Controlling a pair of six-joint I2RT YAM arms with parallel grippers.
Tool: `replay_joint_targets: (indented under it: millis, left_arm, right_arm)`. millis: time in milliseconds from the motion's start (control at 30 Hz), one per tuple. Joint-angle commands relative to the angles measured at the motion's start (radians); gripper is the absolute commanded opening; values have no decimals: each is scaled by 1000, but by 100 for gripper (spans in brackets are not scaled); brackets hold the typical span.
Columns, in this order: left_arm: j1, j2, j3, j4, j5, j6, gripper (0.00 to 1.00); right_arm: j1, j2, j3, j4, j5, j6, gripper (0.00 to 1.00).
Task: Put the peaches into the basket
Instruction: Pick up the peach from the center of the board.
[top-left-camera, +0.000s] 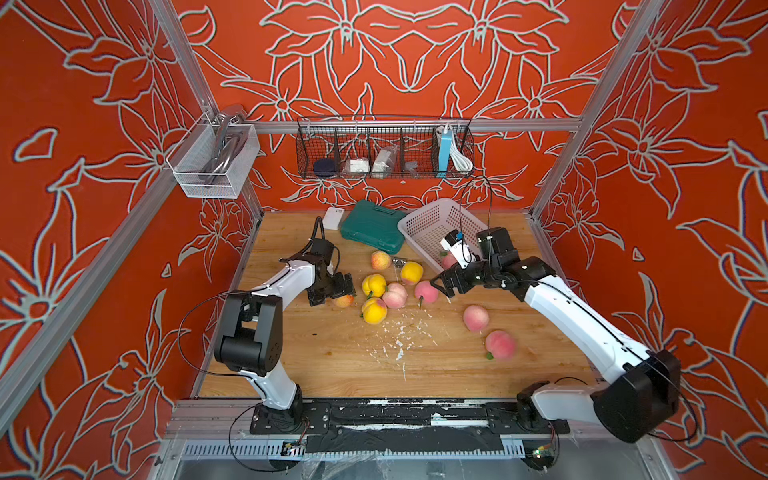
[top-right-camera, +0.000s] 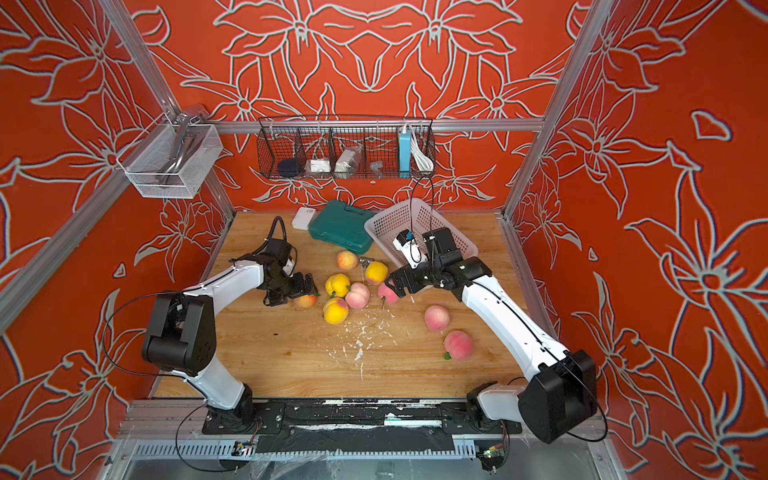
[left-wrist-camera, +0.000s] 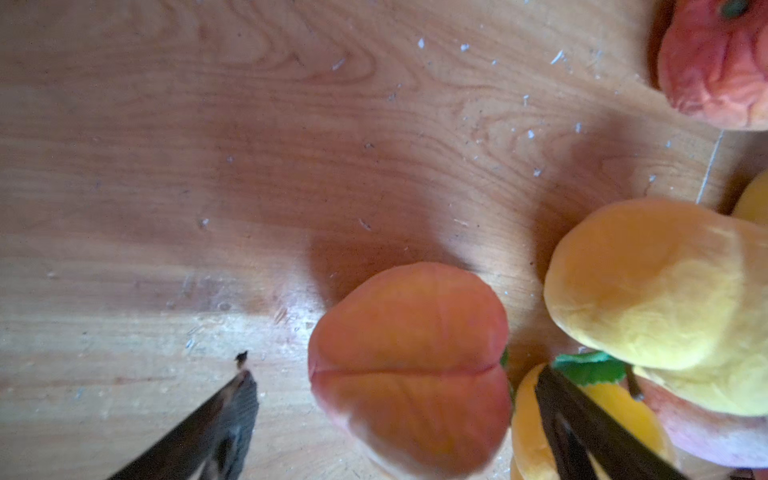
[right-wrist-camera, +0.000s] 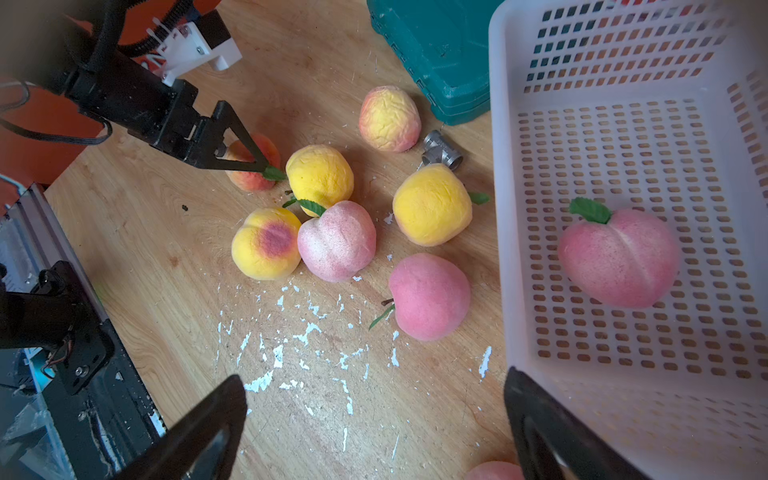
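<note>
The pale perforated basket (top-left-camera: 432, 220) (right-wrist-camera: 602, 145) stands at the back right with one pink peach (right-wrist-camera: 619, 257) in it. Several peaches lie on the wooden table: yellow ones (top-left-camera: 411, 272) (top-left-camera: 374, 285), a blushed yellow one (right-wrist-camera: 266, 243), pale pink ones (top-left-camera: 395, 295) and two pink ones at the right (top-left-camera: 476, 318) (top-left-camera: 500, 344). My left gripper (left-wrist-camera: 394, 370) (top-left-camera: 347, 291) is open, its fingers either side of an orange-red peach (left-wrist-camera: 409, 365). My right gripper (right-wrist-camera: 374, 382) (top-left-camera: 440, 286) hangs open and empty by the basket's near corner, close to a pink peach (right-wrist-camera: 428, 297).
A green tool case (top-left-camera: 372, 226) lies left of the basket, with a small white box (top-left-camera: 334, 218) to its left. A metal pipe fitting (right-wrist-camera: 442, 150) sits among the peaches. White flakes litter the table's middle. A black wire rack (top-left-camera: 384, 149) and a white mesh bin (top-left-camera: 214, 162) hang on the walls.
</note>
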Motion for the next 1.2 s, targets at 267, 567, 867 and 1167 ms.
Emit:
replay_joint_targets:
  millis: [267,567,867,1167]
  left_arm:
    - [-1,26,15,18,11,-10,87]
    - [-9,24,6,19,12,-11,73]
    - [-9,18,7,15,24,-11,65]
    - [-51,-141,24,-60,94,-19,64]
  right_arm:
    - [4,3,-20,8,-4,9,99]
    - [4,-5,-16,-5,8,9,99]
    - [1,-25,-11,-32,35,16,99]
    - [0,-44,-3,-42,14,26,99]
